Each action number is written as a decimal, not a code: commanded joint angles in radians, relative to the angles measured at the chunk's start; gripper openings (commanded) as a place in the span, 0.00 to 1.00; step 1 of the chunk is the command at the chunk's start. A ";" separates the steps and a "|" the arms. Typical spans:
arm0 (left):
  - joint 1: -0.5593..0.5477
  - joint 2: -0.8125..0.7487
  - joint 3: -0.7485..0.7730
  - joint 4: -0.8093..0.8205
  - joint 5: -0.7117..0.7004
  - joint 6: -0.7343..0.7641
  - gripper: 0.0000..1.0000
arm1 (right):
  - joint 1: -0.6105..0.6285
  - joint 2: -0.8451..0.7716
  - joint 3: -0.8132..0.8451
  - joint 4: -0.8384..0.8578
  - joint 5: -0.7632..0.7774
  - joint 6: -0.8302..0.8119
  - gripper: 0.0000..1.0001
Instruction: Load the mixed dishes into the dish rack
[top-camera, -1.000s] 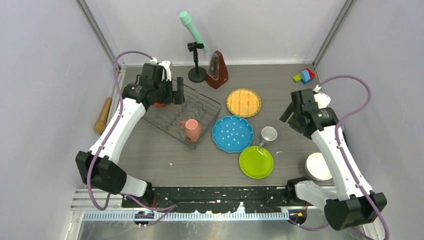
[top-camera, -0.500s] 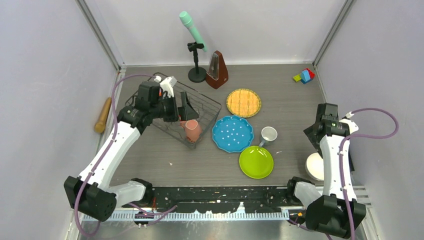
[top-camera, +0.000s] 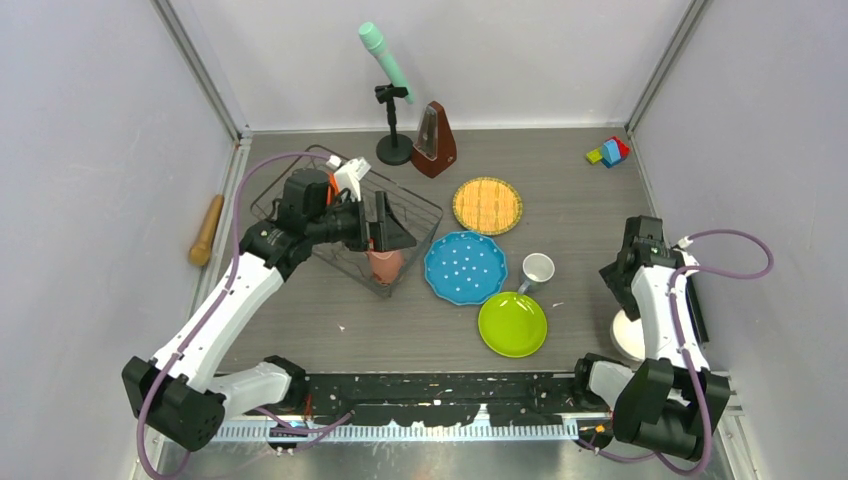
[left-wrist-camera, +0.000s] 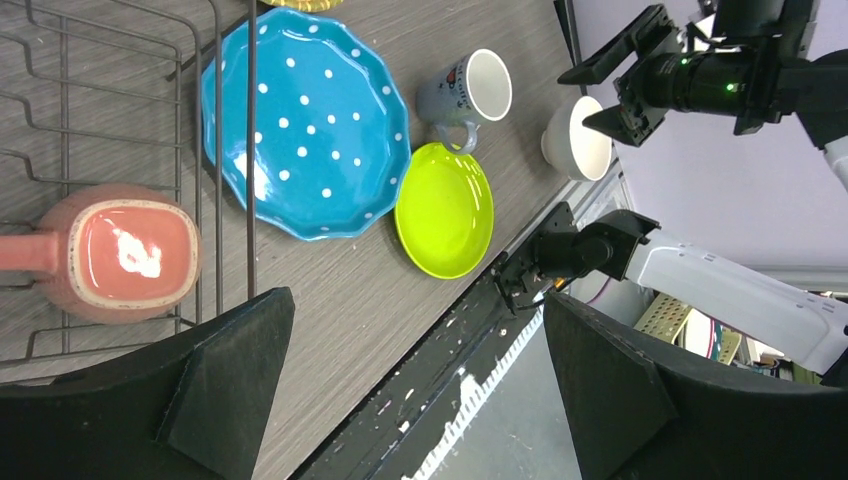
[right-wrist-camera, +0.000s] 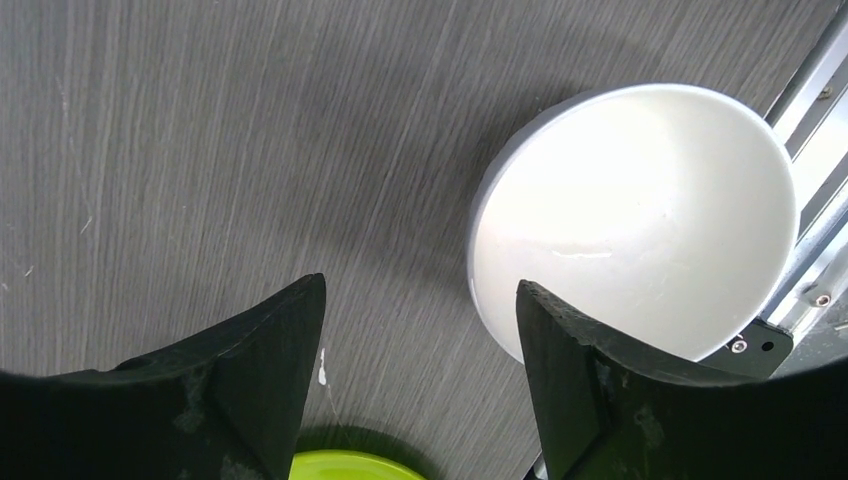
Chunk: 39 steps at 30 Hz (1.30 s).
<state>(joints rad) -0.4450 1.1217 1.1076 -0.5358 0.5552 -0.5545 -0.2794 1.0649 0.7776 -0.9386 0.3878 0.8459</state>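
Dark wire dish rack (top-camera: 418, 218) sat on the back-left part of the tabletop (top-camera: 400, 330). The pinkish-tan mug (left-wrist-camera: 125, 250) was in it, down in the corner nearest the plates, with its base facing up at the left wrist camera. Just outside that corner the blue white-dotted scalloped plate (top-camera: 465, 267) lay flat, with the lime-green plate (top-camera: 512, 324) right up against its near edge. The small grey mug (top-camera: 537, 270) stood upright just right of the blue one, and the yellow woven-look plate (top-camera: 487, 205) lay a bit further back. The white bowl (right-wrist-camera: 640, 220) was off on its own at the near right edge of the tabletop.

The left end effector (left-wrist-camera: 415, 305) hung over the rack's right end, jaws wide apart and holding nothing. The right end effector (right-wrist-camera: 420, 290) pointed down at the bowl, jaws apart too, with the bowl's rim lined up in the gap. Couldn't tell whether either finger touched it.

Way at the back stood the brown metronome (top-camera: 433, 140) and the black microphone stand (top-camera: 393, 148). Some coloured blocks (top-camera: 610, 152) sat in the far right corner.
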 joint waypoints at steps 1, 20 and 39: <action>-0.003 -0.031 0.000 0.064 0.027 -0.007 1.00 | -0.017 0.012 -0.015 0.037 0.035 0.051 0.74; -0.004 0.003 0.008 0.055 0.073 -0.001 1.00 | -0.042 -0.033 0.056 0.007 -0.033 0.057 0.00; -0.004 0.023 -0.018 0.123 0.155 -0.042 1.00 | -0.057 -0.002 0.102 -0.076 0.077 0.052 0.99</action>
<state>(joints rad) -0.4450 1.1542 1.0977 -0.4599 0.6727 -0.5949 -0.3183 1.0447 0.9108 -1.0046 0.3759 0.8745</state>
